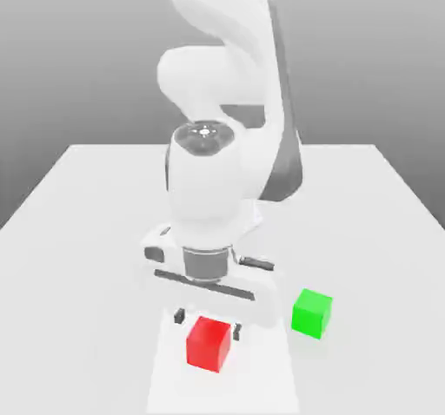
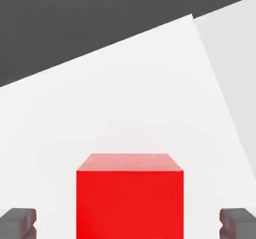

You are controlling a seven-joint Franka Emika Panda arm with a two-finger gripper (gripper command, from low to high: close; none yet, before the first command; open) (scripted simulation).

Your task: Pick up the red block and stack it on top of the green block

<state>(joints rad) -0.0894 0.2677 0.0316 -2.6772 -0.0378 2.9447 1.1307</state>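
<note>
We see the two-finger gripper (image 1: 207,322) spread wide over the red cube block (image 1: 209,343) — nothing grasped; green cube block (image 1: 311,312) nearby.

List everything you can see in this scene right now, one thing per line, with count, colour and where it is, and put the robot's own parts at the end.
red block: one, red, on the table near its front edge, right under the hand, with a finger on either side of it and apart from it.
green block: one, green, on the table to the exterior view's right of the red block, apart from it.
table: one, white, under both blocks and the arm.
arm: one, white, bent over the table with the hand pointing down.
gripper: one, white body with dark fingers, open, straddling the red block without touching it.
</note>
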